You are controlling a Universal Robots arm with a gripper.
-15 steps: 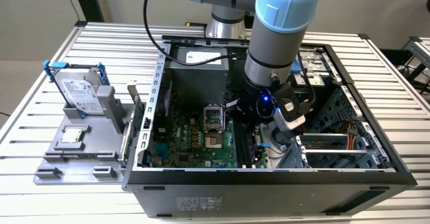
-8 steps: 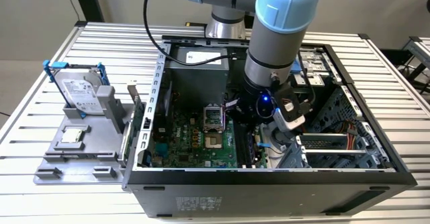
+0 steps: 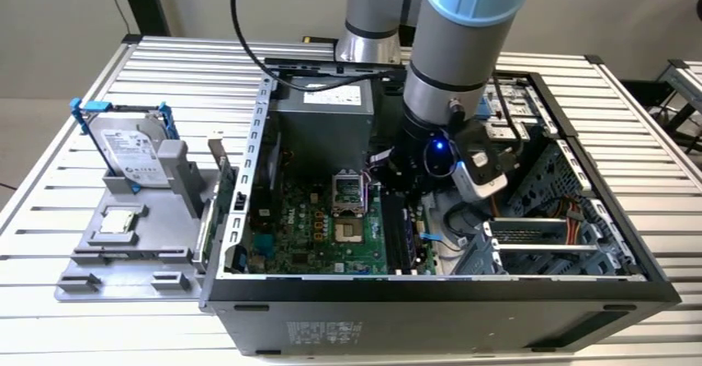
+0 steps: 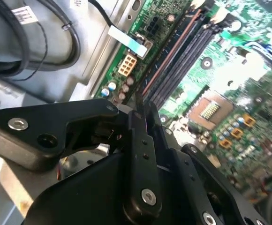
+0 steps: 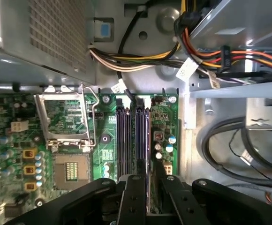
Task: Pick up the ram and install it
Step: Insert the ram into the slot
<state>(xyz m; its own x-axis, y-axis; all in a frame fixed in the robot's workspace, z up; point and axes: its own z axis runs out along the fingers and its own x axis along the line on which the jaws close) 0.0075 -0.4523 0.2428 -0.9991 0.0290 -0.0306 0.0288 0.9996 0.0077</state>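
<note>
Step in hand: install, pick-up looks done. Arm is down inside the open computer case [image 3: 439,304] on the bench [image 3: 658,210], gripper [image 5: 149,182] low over the motherboard [image 5: 14,154]. In the first wrist view the fingers [image 5: 132,193] are drawn in to a narrow gap and pinch a thin board seen edge-on, which I take to be the ram [image 5: 149,185]. In the second wrist view the same thin dark edge of the ram [image 4: 139,102] sticks out past the gripper [image 4: 140,119] toward the memory slots [image 4: 183,61]. The ram sits between the fingers, upright on its edge, running roughly along the line of the slots [image 5: 132,136], its lower edge just above or at them. Cannot tell if it touches or which slot it is over. By my judgement it is not seated. Seating calls for the edge lined up square in one slot, then a straight, even push down, no tilt. The empty processor socket [image 5: 65,126] is beside the slots. In the exterior view the hard drive [image 3: 137,152] stands well apart, on a grey holder at the exterior view's left.
</note>
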